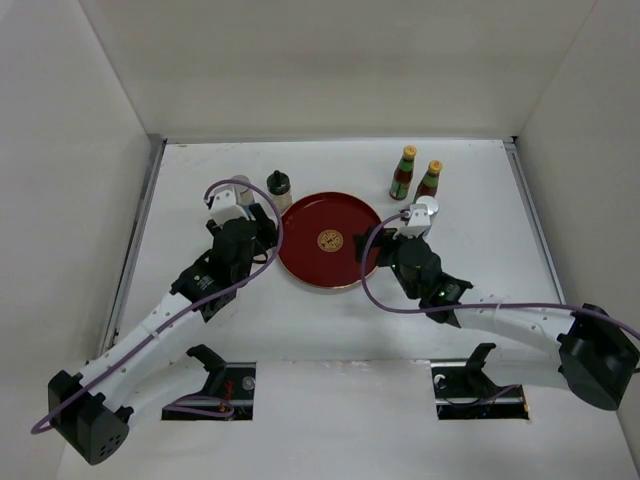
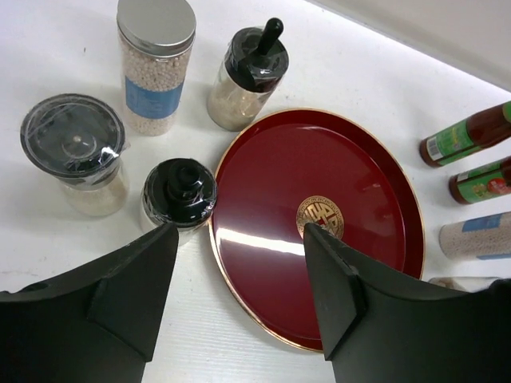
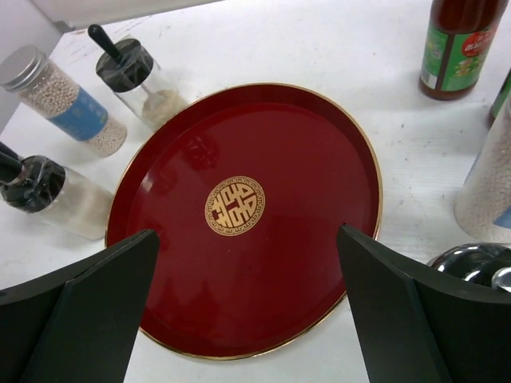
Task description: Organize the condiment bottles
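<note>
Both arms reach forward, left claw (image 2: 239, 295) part open and right claw (image 3: 247, 311) spread wide, holding nothing.

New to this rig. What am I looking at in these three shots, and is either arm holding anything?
Two white robot arms are bolted at the table's near edge. The overhead view shows both; the other two pictures come from cameras on each wrist, with that gripper's black fingers in the foreground. A round red tray sits mid-table, nothing on it. Left of it: a silver-topped cylinder and dark-lidded jars. Right of it: two sauce bottles. The left gripper and right gripper are both open, holding nothing.
</note>
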Controlling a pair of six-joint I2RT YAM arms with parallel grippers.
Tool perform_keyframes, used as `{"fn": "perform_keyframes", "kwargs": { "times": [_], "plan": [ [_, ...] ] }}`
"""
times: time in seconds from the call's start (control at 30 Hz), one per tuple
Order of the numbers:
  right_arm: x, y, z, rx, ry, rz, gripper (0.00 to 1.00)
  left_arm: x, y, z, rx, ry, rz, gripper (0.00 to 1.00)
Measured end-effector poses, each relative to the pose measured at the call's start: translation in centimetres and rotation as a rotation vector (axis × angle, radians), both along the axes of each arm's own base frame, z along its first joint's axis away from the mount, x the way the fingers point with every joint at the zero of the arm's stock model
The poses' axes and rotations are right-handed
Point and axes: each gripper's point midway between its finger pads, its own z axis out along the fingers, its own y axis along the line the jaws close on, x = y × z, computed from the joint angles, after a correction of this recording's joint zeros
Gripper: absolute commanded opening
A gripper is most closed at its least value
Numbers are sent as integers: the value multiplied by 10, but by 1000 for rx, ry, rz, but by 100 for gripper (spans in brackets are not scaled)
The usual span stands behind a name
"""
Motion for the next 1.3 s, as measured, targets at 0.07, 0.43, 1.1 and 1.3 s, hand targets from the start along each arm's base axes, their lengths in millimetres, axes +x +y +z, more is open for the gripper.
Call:
{"fn": "perform_keyframes", "kwargs": {
  "times": [0.07,0.43,1.1,1.3],
  "plan": [
    [-1,2,-1,2,0,9,100,0,-3,-2,3,7,-9,64],
    [-10,6,-10,1,8,68,37,5,-29,6,-60,-72,-89,55],
    [114,-65,107,-56,-50,-228,67,-7,-127,-52,-111,-175,-427,37],
    [172,-92,109,-159,4,-306,77,-22,-146,-48,-158,-214,-527,41]
  ]
}}
